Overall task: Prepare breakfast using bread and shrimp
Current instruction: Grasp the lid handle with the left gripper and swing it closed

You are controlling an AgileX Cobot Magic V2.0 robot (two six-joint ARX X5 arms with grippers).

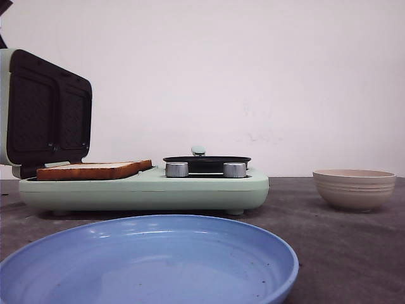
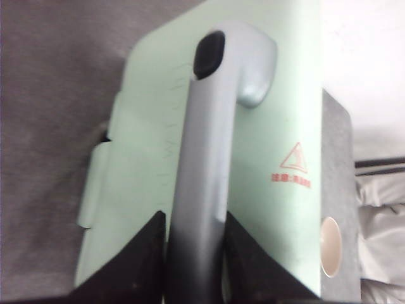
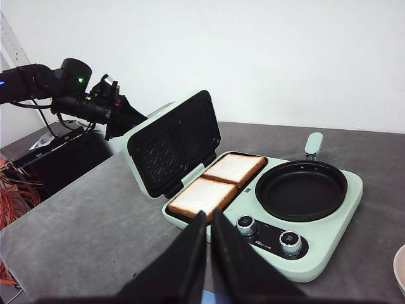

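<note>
Left fingers (image 2: 193,244) clenched on the mint sandwich-maker lid's grey handle (image 2: 205,139), two golden-crusted white bread slices (image 3: 218,182) loaded; right fingers (image 3: 208,244) pressed together, empty. Lid-closing looks next.

1. From the front, you see the bread (image 1: 95,170) only edge-on, so you can't count its slices.
2. The plate (image 1: 266,244) is cut off at the bottom edge.
3. The bowl's (image 1: 354,189) inside is hidden from you.
4. The left claw's (image 2: 195,253) fingertips are cut off and blurred.
</note>
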